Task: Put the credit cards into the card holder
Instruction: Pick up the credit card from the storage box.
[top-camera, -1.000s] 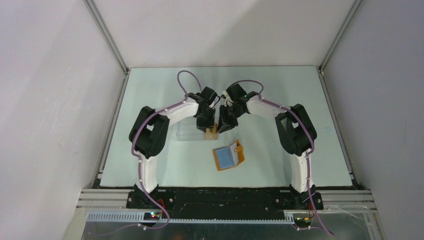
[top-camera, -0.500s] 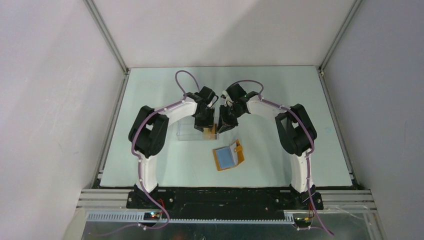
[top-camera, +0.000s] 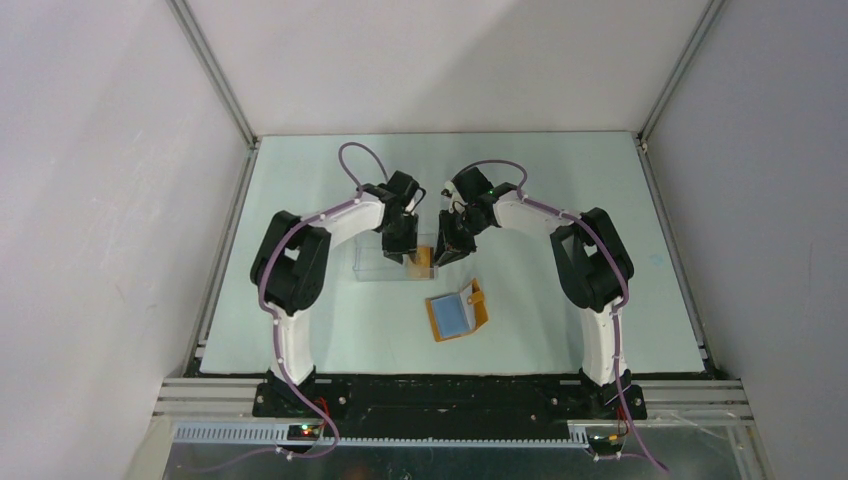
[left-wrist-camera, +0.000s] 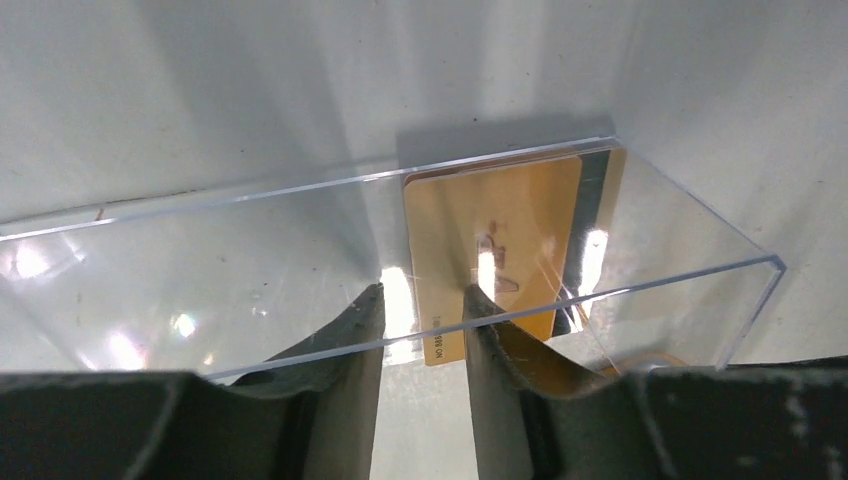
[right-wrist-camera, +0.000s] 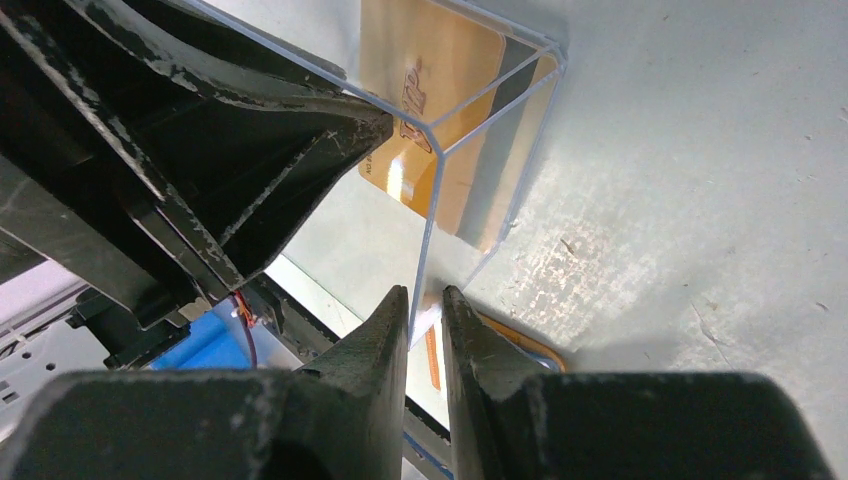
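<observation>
Tan-orange credit cards (left-wrist-camera: 490, 220) in clear plastic case (left-wrist-camera: 200, 240); my left hand (left-wrist-camera: 418, 300) spread, right hand (right-wrist-camera: 418, 302) pinching case wall. Orange bifold card holder (top-camera: 458, 313), five o'clock of case, no card seen inside.

Two credit cards (left-wrist-camera: 490, 230), as far as shows, one clear case (left-wrist-camera: 200, 250) and one card holder (top-camera: 457, 314).

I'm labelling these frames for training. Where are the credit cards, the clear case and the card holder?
credit cards (left-wrist-camera: 495, 250), left wrist view, tan face of front card.
clear case (left-wrist-camera: 250, 270), left wrist view, bare wall.
card holder (top-camera: 452, 315), top external view, blue inner panel.
</observation>
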